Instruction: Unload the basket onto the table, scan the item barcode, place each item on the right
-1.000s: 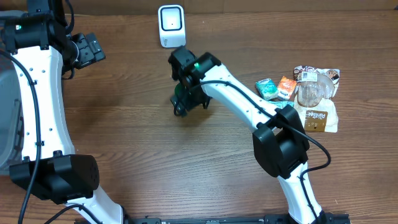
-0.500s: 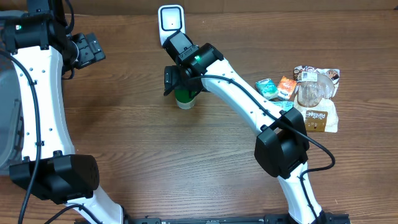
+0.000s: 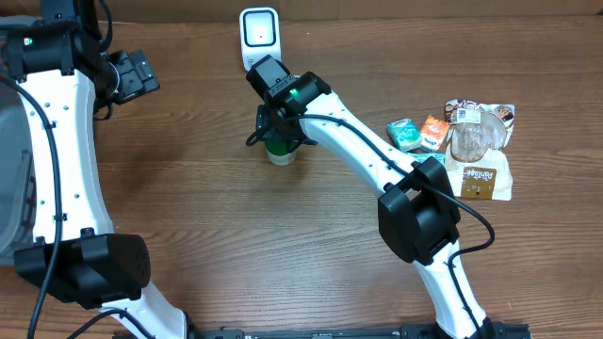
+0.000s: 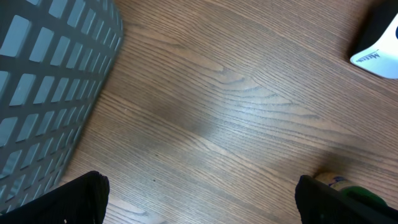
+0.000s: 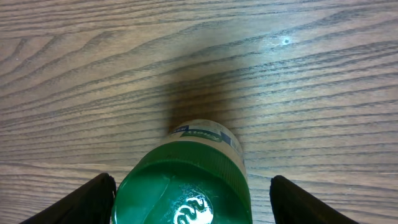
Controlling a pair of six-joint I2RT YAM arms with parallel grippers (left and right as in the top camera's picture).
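Note:
A small jar with a green ribbed lid (image 5: 186, 193) stands upright on the wooden table, just in front of the white barcode scanner (image 3: 259, 36). My right gripper (image 5: 196, 202) hangs straight over the jar (image 3: 280, 151), open, one black finger (image 5: 93, 202) on each side of the lid. The left finger sits close against the lid and a gap shows on the right. No barcode shows. My left gripper (image 4: 199, 205) is open over bare wood at the far left, holding nothing. The jar (image 4: 339, 182) peeks out behind its right finger.
A grey mesh basket (image 4: 50, 81) stands at the left edge. Several snack packets and a clear cup (image 3: 471, 141) lie at the right. A corner of the scanner (image 4: 379, 46) shows in the left wrist view.
My right wrist has turned above the jar, and its jaws have drawn closer together around the lid. The left arm has not moved.

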